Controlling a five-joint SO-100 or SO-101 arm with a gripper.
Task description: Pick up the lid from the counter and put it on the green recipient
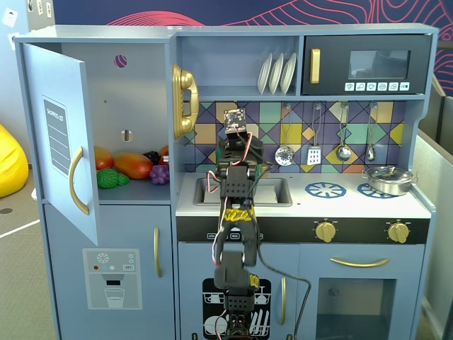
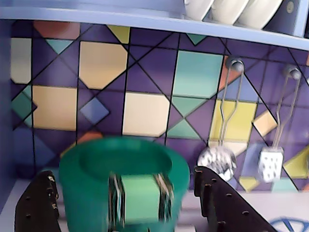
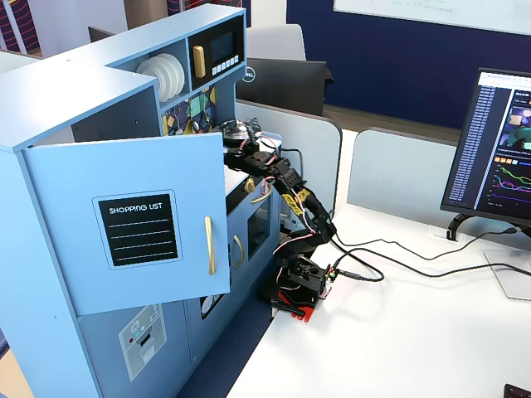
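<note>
In the wrist view the green recipient (image 2: 91,193) stands upright close in front of the tiled back wall. Its mouth is open and empty, and its ribbed strap handle (image 2: 140,198) faces the camera. My gripper (image 2: 123,174) is open and empty, with one black finger (image 2: 36,208) to the left of the pot and the other (image 2: 224,203) to its right. The lid is in none of the views. In a fixed view my arm (image 1: 237,184) reaches up over the counter and hides the pot. It also shows in a fixed view (image 3: 282,182) from the side.
A sink (image 1: 277,191) lies behind the arm. Blue burner rings (image 1: 325,189) and a silver pot (image 1: 388,179) sit to the right. Utensils (image 2: 218,159) hang on the back wall. The fridge door (image 1: 64,156) stands open on the left, with toy food (image 1: 131,165) inside.
</note>
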